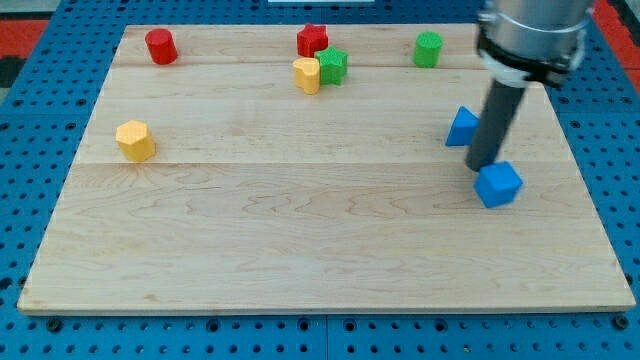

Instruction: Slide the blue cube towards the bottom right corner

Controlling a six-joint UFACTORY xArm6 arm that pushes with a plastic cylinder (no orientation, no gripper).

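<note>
We are in the pushing step: my tip (483, 166), a bare rod grasping nothing, touches the small blue plastic cube (498, 185) at its upper-left, so next we should push toward the view's bottom right.

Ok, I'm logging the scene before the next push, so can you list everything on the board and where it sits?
blue cube: one, blue, view's right, mid-height.
blue triangular block: one, blue, up and left of the cube.
red cylinder: one, red, top left.
red star-like block: one, red, top centre.
green block: one, green, beside the red one.
yellow block: one, yellow, touching the green one's left.
green cylinder: one, green, top right.
yellow hexagonal block: one, yellow, left side.
wooden board: one, tan.
my tip: one, dark, at the cube's upper-left edge.
</note>
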